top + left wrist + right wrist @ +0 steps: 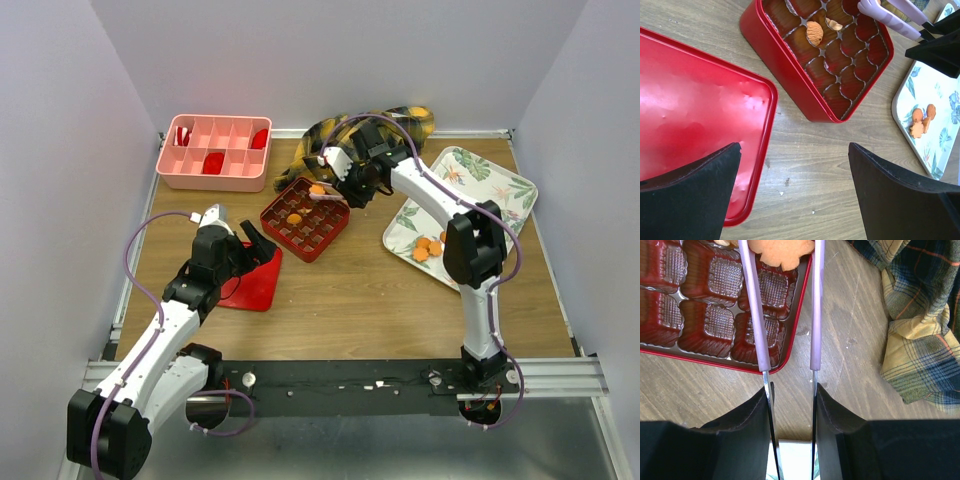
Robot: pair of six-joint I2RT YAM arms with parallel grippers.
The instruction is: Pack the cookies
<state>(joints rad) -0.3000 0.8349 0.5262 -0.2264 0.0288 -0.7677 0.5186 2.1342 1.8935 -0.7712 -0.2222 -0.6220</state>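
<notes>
Here the right hand (790,400) is clenched on purple-tipped tongs (756,315), whose tips pinch one cookie (781,250) just over a corner of the red gridded box (715,359). Another cookie (814,32) lies in a cell of that box, and more cookies (428,247) sit on the leaf-print tray (490,180). The left hand (795,190) hangs released over the red lid (690,110) and tabletop (815,150), well apart from them.

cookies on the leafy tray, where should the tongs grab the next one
Across its round edge, coming straight down: the cookies lie flat on the tray, so only the rim gives opposite sides. They sit bunched, so probably take an outer one first. The tongs in the right claw hold one now.
</notes>
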